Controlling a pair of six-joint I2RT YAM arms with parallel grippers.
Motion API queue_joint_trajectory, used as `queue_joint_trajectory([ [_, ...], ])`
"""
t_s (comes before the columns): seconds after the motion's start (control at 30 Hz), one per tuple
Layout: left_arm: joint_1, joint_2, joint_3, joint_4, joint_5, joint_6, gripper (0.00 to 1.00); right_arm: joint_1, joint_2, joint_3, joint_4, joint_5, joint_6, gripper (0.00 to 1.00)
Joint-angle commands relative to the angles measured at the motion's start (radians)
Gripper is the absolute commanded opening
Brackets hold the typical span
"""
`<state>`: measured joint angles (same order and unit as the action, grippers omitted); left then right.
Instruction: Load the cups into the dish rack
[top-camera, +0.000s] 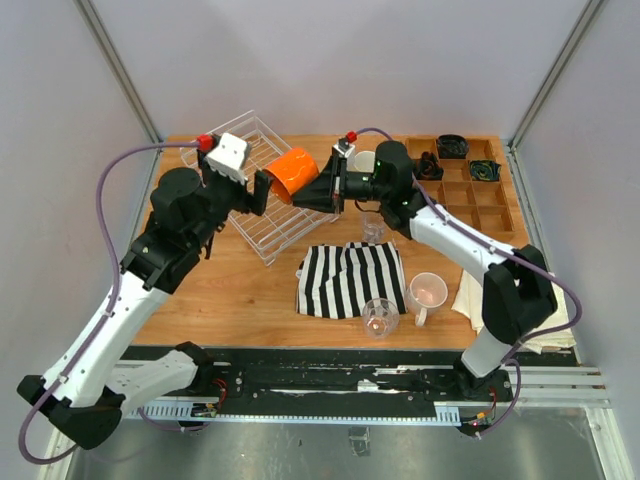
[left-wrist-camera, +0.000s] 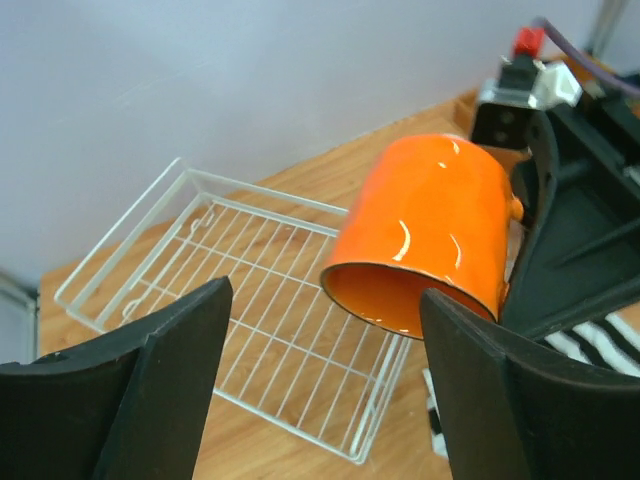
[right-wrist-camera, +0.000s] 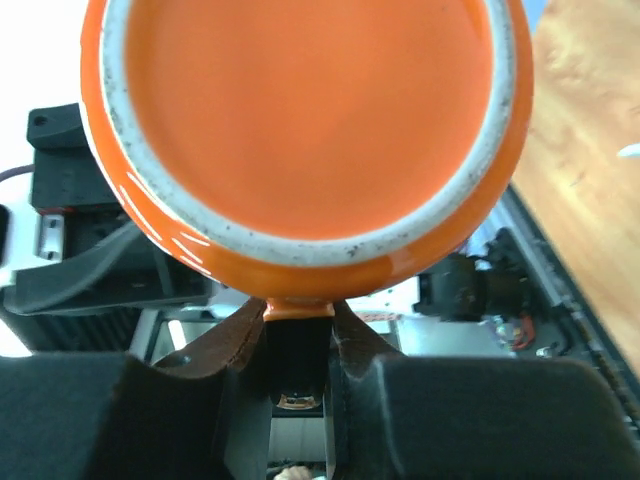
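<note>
Right wrist view: the unglazed foot ring and base of the orange mug (right-wrist-camera: 300, 130) fill the frame, closest to the lens. Below it, we see the right gripper (right-wrist-camera: 298, 335) pinching the mug's handle between its two fingers.

We note the mug is held in the air on its side, mouth toward the left gripper (left-wrist-camera: 322, 300), above the right edge of the dish rack (top-camera: 262, 218). The left fingers are spread wide on either side of the mug's mouth and are not clamped on it.

The white wire rack sits askew on the rear left of the table (top-camera: 225, 300).

Other items:
- Striped cloth (top-camera: 350, 278), right of the rack.
- Clear glass tumbler (top-camera: 380, 316), at the cloth's near edge.
- Second tumbler (top-camera: 373, 228), behind the cloth.
- Pale pink mug (top-camera: 428, 292), just right of the cloth.
- Wooden compartment tray (top-camera: 470, 195), in the rear right corner.
</note>
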<state>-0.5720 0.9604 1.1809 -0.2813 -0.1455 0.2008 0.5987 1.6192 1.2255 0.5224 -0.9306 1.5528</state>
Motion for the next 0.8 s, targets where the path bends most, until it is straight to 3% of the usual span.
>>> queue_joint_trajectory([
  [0.0, 0.123, 0.086, 0.149, -0.115, -0.044, -0.134, 0.91, -0.037, 0.082, 0.207, -0.316, -0.005, -0.33, 0.0],
  [0.07, 0.164, 0.174, 0.259, -0.222, -0.067, -0.177, 0.99, -0.041, 0.14, 0.326, -0.492, 0.023, -0.463, 0.01],
  [0.17, 0.175, 0.284, 0.39, -0.341, -0.111, -0.237, 1.0, -0.039, 0.233, 0.503, -0.69, 0.076, -0.616, 0.01],
  [0.3, 0.199, 0.336, 0.434, -0.357, -0.182, -0.387, 1.0, -0.04, 0.352, 0.706, -0.87, 0.171, -0.758, 0.01],
  [0.43, 0.243, 0.391, 0.463, -0.381, -0.123, -0.465, 1.0, -0.035, 0.495, 0.955, -1.066, 0.291, -0.917, 0.01],
  [0.77, 0.252, 0.445, 0.438, -0.384, -0.107, -0.495, 1.0, 0.016, 0.659, 1.158, -1.254, 0.576, -1.144, 0.0],
])
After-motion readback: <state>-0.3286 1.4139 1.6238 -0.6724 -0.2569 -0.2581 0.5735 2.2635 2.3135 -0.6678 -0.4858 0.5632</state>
